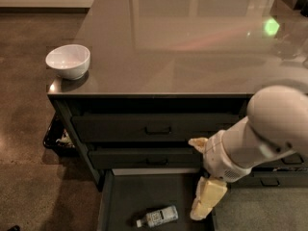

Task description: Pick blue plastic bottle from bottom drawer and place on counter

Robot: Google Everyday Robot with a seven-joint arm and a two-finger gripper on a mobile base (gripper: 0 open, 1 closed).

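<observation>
A brown speckled floor [29, 129] runs round the cabinet, and the glossy dark counter [183, 47] on top throws back pale reflections and one green spot of light [271, 26] near its far right. A white bowl [68, 60] sits at the counter's near left corner.

Below the counter edge are two shut drawers with small handles, the upper [156, 127] and the one under it [154, 158]. The bottom drawer [134, 196] is pulled out toward me, though its front end is cut off at the lower edge. On its flat dark floor lies the blue plastic bottle [158, 217], on its side with the white cap pointing left and the label facing up. What is printed on the label I cannot make out.

The robot's bulky white arm [269, 129] comes in from the right and hides much of the right-hand drawers. Its gripper [196, 178] hangs over the right side of the open drawer, above and to the right of the bottle and not touching it. The cream fingers [209, 196] stand wide apart and hold nothing, one short tip showing by the middle drawer, the other reaching down beside the drawer's right wall.

Tucked in the shadow at the cabinet's left is a dark crate [55, 136] with something whitish in it, too dim to identify.
</observation>
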